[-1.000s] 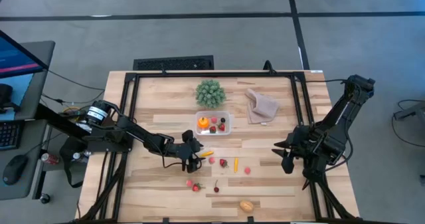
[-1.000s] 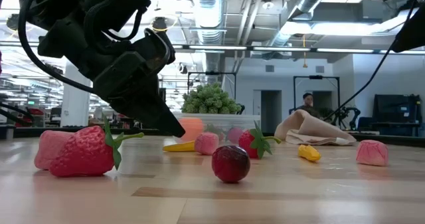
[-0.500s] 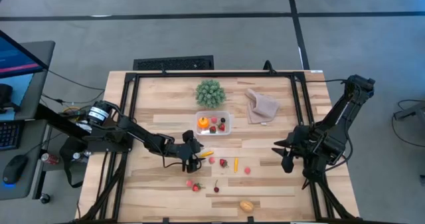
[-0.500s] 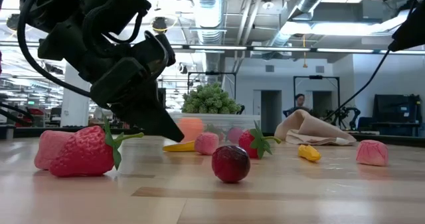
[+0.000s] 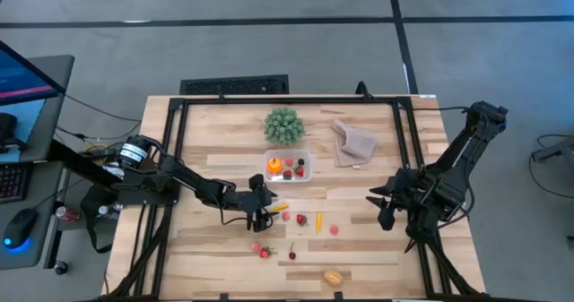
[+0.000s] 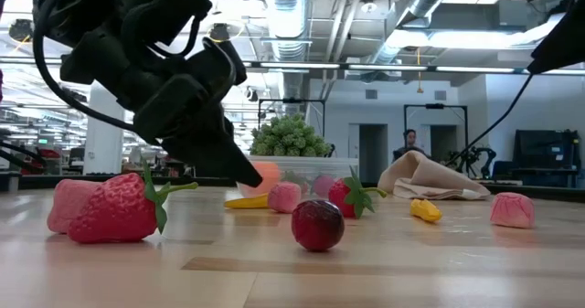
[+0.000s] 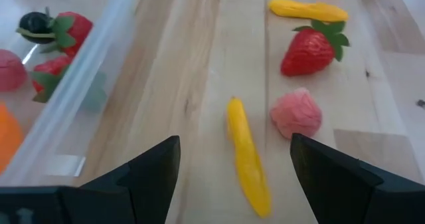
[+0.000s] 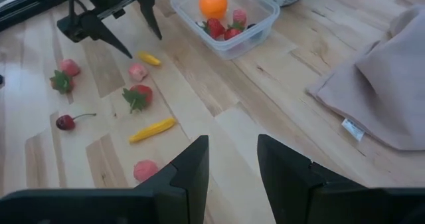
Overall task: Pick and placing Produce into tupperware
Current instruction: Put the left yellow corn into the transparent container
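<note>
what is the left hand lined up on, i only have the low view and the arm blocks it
observer: the left hand is open, with a small yellow piece lying on the wood between its fingers.
operator: what's in the tupperware so far
observer: the tupperware holds an orange piece, a few red ones and a dark one.
operator: and where's the right hand
observer: the right hand hangs over the table's right side, mostly closed and empty, well apart from the produce.
</note>
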Tool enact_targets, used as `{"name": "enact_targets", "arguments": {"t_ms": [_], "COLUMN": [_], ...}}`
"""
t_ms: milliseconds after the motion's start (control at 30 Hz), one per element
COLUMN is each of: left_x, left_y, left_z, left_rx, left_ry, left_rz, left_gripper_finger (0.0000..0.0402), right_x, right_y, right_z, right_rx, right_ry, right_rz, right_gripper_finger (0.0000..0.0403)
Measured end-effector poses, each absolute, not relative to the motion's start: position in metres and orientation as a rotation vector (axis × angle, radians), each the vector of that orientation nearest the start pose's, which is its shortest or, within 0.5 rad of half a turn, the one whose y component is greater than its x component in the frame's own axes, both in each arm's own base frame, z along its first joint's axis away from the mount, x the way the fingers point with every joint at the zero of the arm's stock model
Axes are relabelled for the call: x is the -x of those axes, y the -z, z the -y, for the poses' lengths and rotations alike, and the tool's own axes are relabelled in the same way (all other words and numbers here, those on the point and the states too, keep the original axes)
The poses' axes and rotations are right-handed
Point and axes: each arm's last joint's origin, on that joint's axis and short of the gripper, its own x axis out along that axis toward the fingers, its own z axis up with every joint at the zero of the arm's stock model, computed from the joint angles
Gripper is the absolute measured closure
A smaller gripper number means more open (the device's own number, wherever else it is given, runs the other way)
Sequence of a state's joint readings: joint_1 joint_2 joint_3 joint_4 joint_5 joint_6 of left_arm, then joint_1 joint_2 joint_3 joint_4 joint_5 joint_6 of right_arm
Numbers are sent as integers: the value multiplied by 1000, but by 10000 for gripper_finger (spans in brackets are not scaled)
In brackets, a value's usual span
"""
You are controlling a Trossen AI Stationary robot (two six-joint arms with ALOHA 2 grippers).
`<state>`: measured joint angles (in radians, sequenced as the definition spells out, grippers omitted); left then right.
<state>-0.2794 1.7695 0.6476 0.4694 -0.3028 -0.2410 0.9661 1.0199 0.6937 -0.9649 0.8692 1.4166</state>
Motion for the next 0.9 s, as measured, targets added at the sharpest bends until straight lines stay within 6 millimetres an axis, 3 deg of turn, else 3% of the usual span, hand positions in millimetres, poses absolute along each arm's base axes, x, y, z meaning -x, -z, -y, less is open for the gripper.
{"name": "enact_targets", "arguments": {"t_ms": [467,667,900], "left_x": [-298,-307,-312], "left_y": [-109,-91,-87], "left_z": [76,77,82], "left_rx": [-2,44,69], "left_ry": [-57,-60,-82], "left_rz": [-635,-644,-633], "left_gripper_finger": [127,127,127], "right_x": [-107,-107,-107], "right_y": [-224,-224,-224], "right_z": [-117,-117,-118], "right_rx": [-319,-328,-355], "right_ry": [428,430,421], "right_rz": [-624,-622,-622], "right_gripper_finger": [282,282,282]}}
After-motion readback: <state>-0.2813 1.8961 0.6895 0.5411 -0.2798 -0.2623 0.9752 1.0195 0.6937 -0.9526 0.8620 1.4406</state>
